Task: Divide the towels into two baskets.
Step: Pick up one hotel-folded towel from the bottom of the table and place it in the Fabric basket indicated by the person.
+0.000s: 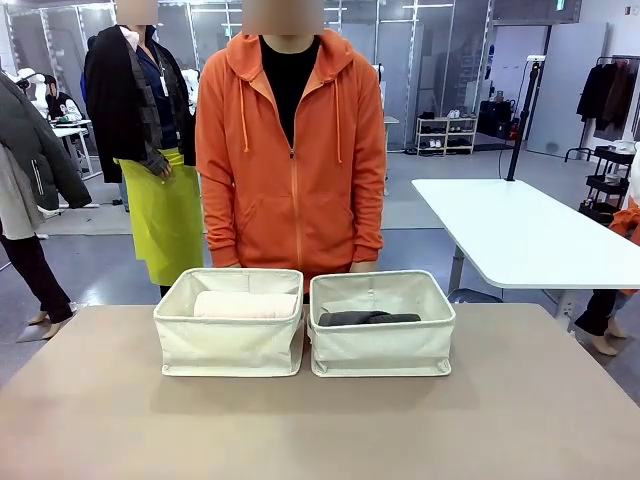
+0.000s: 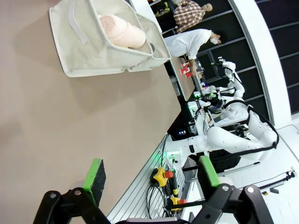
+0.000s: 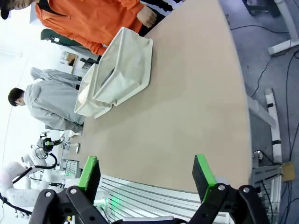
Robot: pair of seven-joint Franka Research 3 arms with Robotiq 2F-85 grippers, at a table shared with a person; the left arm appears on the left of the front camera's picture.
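The table [image 1: 320, 420] is the biggest thing here, a plain brown top, and everything else I place against it. Behind its far edge stands a person in an orange hoodie [image 1: 292, 150], hands down near the baskets. On the table's far half sit the two cream baskets, touching side by side: the left basket [image 1: 229, 345] and the right basket [image 1: 382, 345].

Inside the left basket lies a pale pink-beige towel [image 1: 245, 304], rolled, resting lengthwise. Inside the right basket lies a dark grey towel [image 1: 368, 318], low against the floor of the bin. I cannot tell whether other rolls lie under them.

Near the table's robot-side edge, the left gripper [image 2: 150, 175] hangs with its green pads spread wide and nothing between them. The right gripper [image 3: 145, 173] is the same, wide and empty, well apart from the baskets.

To my eye the dividing looks done, or close to it. What could go wrong now is a needless reach: the soft canvas walls would buckle or drag if a finger caught a rim, and the two bins, being pressed together, would shift as one.

The front view gives both towels from above the rims. The left wrist view adds the spiral end of the pink-beige roll, while the right wrist view shows the baskets' outer walls and one of the person's hands [image 3: 148, 17] at the table's far edge.
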